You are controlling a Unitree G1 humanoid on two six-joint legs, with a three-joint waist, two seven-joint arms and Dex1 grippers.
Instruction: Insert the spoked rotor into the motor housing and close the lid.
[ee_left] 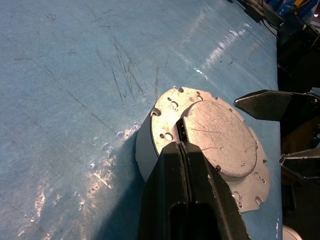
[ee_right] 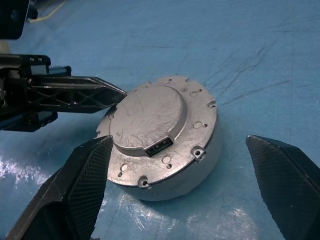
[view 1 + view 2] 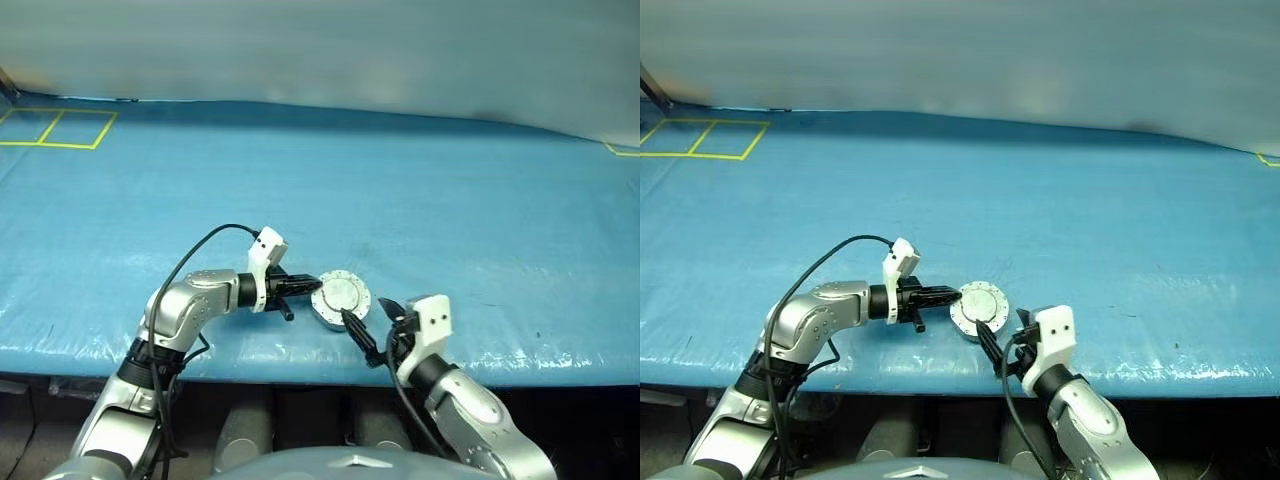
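Head views: the motor housing is sitting near the front edge of the blue counter, its lid lying closed, plain grey face up.
Left wrist view: the left gripper, jaws pressed together, is touching the lid's rim beside a small dark slot.
Right wrist view: the right gripper, jaws spread wide, is flanking the housing without contact, showing its scratched top and flange holes.
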